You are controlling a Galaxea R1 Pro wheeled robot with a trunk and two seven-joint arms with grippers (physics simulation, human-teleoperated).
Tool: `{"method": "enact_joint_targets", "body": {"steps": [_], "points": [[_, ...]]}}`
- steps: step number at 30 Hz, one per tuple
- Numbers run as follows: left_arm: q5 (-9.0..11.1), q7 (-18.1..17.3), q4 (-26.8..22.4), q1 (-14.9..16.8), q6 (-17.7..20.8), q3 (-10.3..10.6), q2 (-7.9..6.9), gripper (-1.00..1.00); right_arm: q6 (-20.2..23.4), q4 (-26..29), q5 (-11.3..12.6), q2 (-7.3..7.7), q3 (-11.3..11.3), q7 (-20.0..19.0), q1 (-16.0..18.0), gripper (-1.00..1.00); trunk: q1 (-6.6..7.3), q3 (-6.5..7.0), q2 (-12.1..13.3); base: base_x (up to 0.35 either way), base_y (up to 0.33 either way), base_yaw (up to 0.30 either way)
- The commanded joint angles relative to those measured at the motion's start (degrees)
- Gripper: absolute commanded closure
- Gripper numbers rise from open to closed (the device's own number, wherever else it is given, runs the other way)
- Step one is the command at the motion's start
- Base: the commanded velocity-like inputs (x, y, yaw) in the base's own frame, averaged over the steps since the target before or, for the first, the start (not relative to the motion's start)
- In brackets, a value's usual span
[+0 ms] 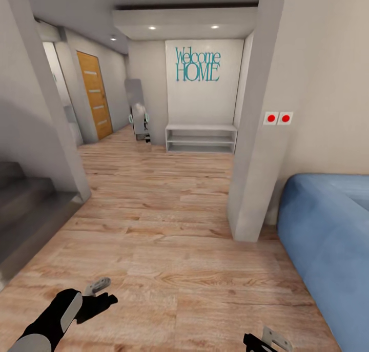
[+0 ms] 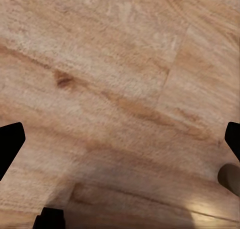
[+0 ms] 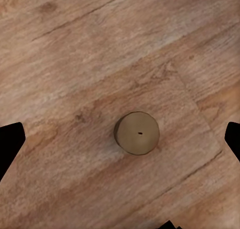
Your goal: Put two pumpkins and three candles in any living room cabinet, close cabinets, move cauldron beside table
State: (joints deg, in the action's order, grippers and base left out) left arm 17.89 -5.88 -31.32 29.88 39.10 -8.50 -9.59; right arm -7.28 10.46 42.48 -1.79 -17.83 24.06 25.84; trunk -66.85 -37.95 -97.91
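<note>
A short tan candle (image 3: 137, 133) with a flat round top stands upright on the wooden floor, seen from above in the right wrist view. My right gripper (image 3: 121, 141) hangs open over it, its dark fingertips (image 3: 11, 144) far apart on either side and not touching it. In the head view this gripper (image 1: 267, 342) is at the bottom edge, near the sofa. My left gripper (image 1: 98, 293) is low at the bottom left, open over bare floor (image 2: 120, 89). A tan rounded shape (image 2: 230, 178) is cut off at the left wrist picture's edge. The pumpkins, cabinet and cauldron are out of view.
A blue sofa (image 1: 328, 239) fills the right side. A grey wall pillar (image 1: 253, 188) stands ahead on the right and grey stairs (image 1: 25, 208) rise on the left. The hallway ahead leads to a low white shelf (image 1: 201, 139) and a wooden door (image 1: 95, 96).
</note>
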Motion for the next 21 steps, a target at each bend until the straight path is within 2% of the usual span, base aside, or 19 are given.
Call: {"method": "enact_joint_targets", "body": {"steps": [1, 17, 21], "points": [[0.00, 0.00, -0.01, 0.00, 0.17, -0.01, 0.00, -1.00, -0.10, 0.00, 0.02, 0.01, -0.01, -0.03, 0.00, -1.00, -0.23, -0.18, -0.42, 0.000, 0.000, 0.000], [-0.05, -0.01, 0.03, 0.00, 0.45, -0.01, 0.02, -1.00, 0.81, 0.05, 0.16, 0.00, 0.23, 0.38, 0.00, -1.00, -3.74, -3.06, -6.83, 0.000, 0.000, 0.000], [-0.05, -0.01, 0.03, 0.00, 0.45, 0.02, 0.07, -1.00, 2.74, 0.00, 0.25, 0.89, 0.35, 0.50, 0.00, -1.00, -4.62, -3.78, -8.44, 0.000, 0.000, 0.000]]}}
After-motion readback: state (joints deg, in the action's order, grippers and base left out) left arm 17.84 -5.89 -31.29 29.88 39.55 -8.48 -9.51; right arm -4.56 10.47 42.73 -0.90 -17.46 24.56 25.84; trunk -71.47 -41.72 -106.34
